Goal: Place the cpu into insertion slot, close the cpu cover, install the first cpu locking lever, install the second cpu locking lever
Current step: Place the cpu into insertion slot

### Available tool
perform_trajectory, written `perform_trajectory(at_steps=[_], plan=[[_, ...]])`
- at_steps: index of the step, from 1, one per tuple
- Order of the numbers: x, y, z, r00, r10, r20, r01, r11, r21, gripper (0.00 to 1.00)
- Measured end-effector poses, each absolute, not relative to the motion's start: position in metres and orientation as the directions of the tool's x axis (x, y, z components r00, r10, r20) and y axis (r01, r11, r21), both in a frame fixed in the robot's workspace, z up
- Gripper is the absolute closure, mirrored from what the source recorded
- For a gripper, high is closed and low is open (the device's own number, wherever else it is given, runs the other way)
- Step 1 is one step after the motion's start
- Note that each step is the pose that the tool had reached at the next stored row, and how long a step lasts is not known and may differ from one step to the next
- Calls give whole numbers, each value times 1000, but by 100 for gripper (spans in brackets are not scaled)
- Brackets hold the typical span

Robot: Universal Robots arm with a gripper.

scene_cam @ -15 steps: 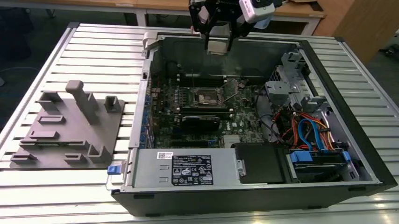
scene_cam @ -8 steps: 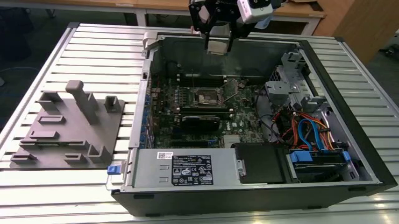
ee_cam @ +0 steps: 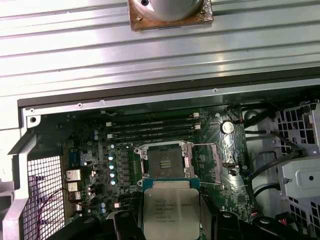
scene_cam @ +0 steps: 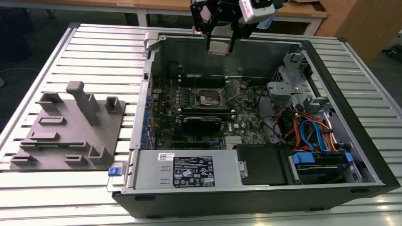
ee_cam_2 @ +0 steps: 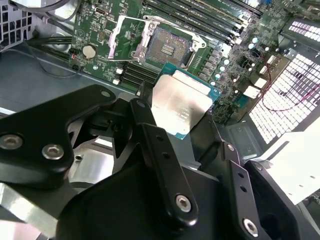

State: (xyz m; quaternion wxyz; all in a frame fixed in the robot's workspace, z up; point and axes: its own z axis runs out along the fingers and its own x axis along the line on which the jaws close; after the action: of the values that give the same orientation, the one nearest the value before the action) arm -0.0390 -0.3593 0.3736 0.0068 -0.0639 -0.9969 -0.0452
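— What did we see around the socket (ee_cam: 165, 162)?
— One pincer (scene_cam: 221, 43) pinching one chip (ee_cam_2: 182, 102) above the open computer case (scene_cam: 351, 89), apart from the one bare socket. Its cover (ee_cam_2: 116, 40) stood flipped open beside it.
— Anything hidden?
— One chip edge was cut off in the first wrist view.

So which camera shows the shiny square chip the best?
The second wrist view: the cpu is close up there, with nearly its whole silver top and green edge in sight. The first wrist view cuts off part of the cpu. The exterior view shows the cpu small and pale in the gripper.
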Motion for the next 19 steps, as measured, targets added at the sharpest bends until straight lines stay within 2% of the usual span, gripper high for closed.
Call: perform_trajectory(at_steps=[19], plan=[[-39,-359,373,-977,214,19,215,973,89,46]])
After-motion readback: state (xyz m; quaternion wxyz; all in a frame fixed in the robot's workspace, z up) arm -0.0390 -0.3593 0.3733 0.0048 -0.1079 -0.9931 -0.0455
